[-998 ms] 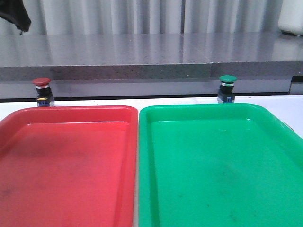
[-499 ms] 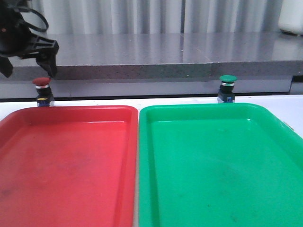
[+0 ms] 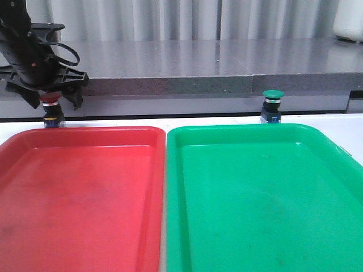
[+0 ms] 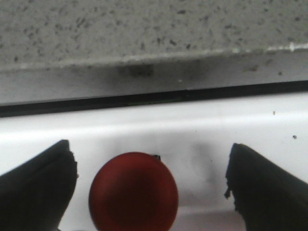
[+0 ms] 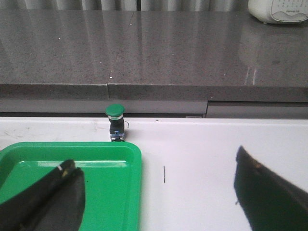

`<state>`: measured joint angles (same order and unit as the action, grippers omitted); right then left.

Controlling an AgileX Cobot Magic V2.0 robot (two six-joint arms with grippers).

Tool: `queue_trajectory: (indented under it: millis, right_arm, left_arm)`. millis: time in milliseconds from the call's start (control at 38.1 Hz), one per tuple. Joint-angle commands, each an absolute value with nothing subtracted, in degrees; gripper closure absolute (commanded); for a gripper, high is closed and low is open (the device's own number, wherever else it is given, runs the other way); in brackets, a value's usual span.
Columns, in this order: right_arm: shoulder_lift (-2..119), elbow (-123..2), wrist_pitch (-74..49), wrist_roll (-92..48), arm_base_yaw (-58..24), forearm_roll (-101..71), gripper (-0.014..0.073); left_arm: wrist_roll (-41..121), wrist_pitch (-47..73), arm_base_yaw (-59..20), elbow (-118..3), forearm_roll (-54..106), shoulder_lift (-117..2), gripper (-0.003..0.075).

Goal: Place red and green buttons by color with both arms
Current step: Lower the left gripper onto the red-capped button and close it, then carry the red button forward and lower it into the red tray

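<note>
Dark red mushroom-cap push-button [image 3: 50, 107] stood upright on white table behind red plastic tray [image 3: 79, 192]. Left gripper [image 3: 48, 97] spread wide, straddling cap, off-centre. Step: grasp approach. Next: centre, close. Right gripper [image 5: 159, 192] wide, empty; green-capped push-button [image 5: 115, 122] behind green plastic tray [image 5: 103, 166].

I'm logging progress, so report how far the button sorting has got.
Nothing is placed yet: the red tray and green tray hold no buttons. In hand: the left end effector is open, straddling the red button without gripping it. Left: the green button stands untouched behind its tray, and the right end effector, open, is short of it.
</note>
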<state>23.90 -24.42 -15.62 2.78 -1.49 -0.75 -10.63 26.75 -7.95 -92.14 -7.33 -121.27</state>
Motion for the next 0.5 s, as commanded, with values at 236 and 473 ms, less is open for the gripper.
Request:
queue_trajectory:
  millis: [236,473]
  right_arm:
    - [24.6,-26.5,-11.0,2.4,-1.0,-0.6,-0.0050]
    - [24.6,-26.5,-11.0,2.4,-1.0,-0.6,-0.0050]
  left_arm:
    - [-11.0,26.3,-7.9,-95.3,-7.5,-117.4,0.0605]
    - [-11.0,31.3,-8.4,-95.6,-7.0,-110.4,0.0617]
